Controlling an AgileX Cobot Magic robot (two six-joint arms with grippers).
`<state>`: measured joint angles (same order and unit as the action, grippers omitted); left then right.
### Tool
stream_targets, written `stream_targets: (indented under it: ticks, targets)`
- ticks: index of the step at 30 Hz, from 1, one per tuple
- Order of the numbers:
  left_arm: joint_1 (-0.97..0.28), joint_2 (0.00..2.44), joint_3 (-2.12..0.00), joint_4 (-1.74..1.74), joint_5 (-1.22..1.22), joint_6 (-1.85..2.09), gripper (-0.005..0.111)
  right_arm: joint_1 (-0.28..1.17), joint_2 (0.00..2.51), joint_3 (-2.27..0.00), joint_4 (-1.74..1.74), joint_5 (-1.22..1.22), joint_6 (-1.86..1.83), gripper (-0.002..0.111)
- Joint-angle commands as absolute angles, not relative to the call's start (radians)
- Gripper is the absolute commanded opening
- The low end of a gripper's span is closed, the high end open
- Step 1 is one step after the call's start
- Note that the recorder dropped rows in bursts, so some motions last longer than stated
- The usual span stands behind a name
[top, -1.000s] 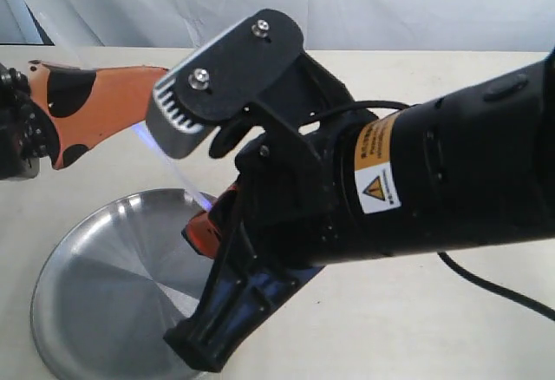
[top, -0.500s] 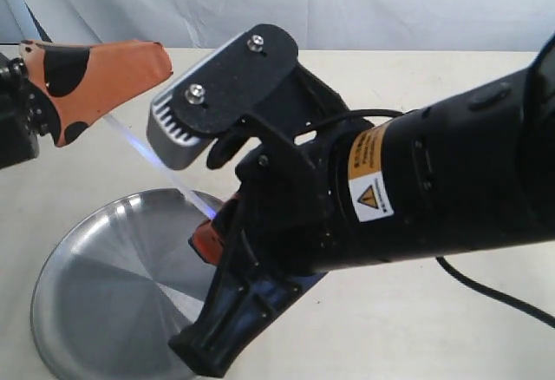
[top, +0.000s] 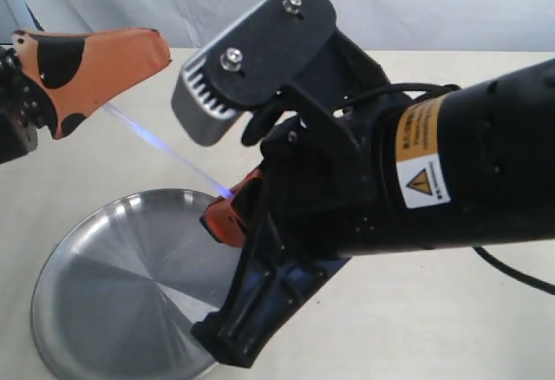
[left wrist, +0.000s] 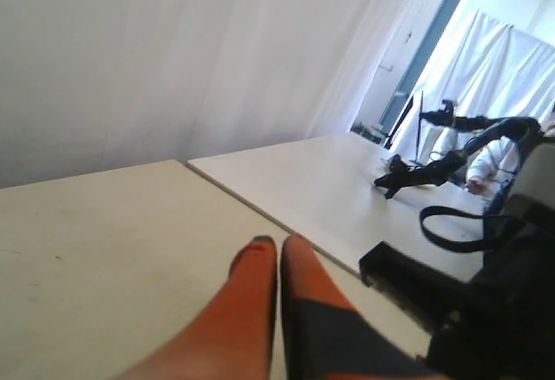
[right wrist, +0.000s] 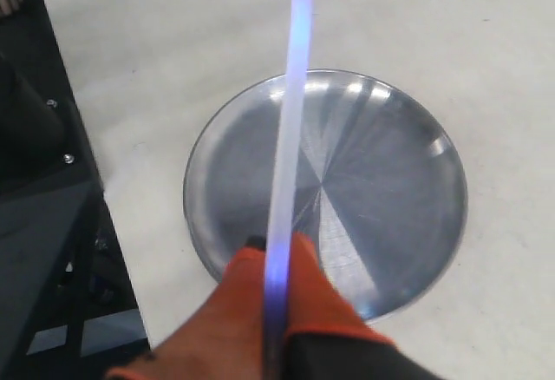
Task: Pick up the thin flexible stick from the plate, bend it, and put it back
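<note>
The thin flexible stick (top: 165, 150) hangs in the air as a whitish-blue strip, nearly straight. It slants from the underside of my left gripper (top: 163, 50) down to my right gripper (top: 224, 217) above the plate (top: 104, 293). In the right wrist view the stick (right wrist: 290, 120) runs between the shut orange fingers of my right gripper (right wrist: 273, 245) and out of the frame, over the shiny steel plate (right wrist: 390, 189). My left gripper (left wrist: 277, 243) has its fingers pressed together. The stick does not show in that view, and its upper end meets the fingers from below.
My right arm's black body and camera bracket (top: 390, 180) fill the middle and right of the exterior view, with a black cable (top: 520, 280) behind. A black stand (right wrist: 43, 180) borders the table. A second white table (left wrist: 329, 189) lies beyond a seam.
The left gripper has risen and drawn back to the left, and the right arm has shifted right. The span of stick showing between them has lengthened.
</note>
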<state>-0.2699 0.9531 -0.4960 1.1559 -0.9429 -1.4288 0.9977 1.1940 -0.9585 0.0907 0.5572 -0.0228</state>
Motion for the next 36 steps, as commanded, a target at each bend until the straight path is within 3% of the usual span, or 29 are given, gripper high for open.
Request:
stream_targets:
  ticks: [1,9,18,36]
  targets:
    - [-0.262,0.955,-0.495,1.077,-1.001,-1.411,0.000,1.000,1.240,-0.961,-0.040,0.595,0.063,-0.001]
    - [-0.262,0.955,-0.495,1.284,-0.836,-1.409,0.000,1.000,1.264,-0.961,-0.067,0.623,0.157,-0.001]
    - [-0.262,0.955,-0.495,1.385,-0.570,-1.436,0.000,1.000,1.090,-0.961,-0.031,0.659,0.155,-0.001]
    - [-0.262,0.955,-0.495,1.175,-0.825,-1.436,0.000,1.000,1.153,-0.961,-0.132,0.715,0.159,-0.001]
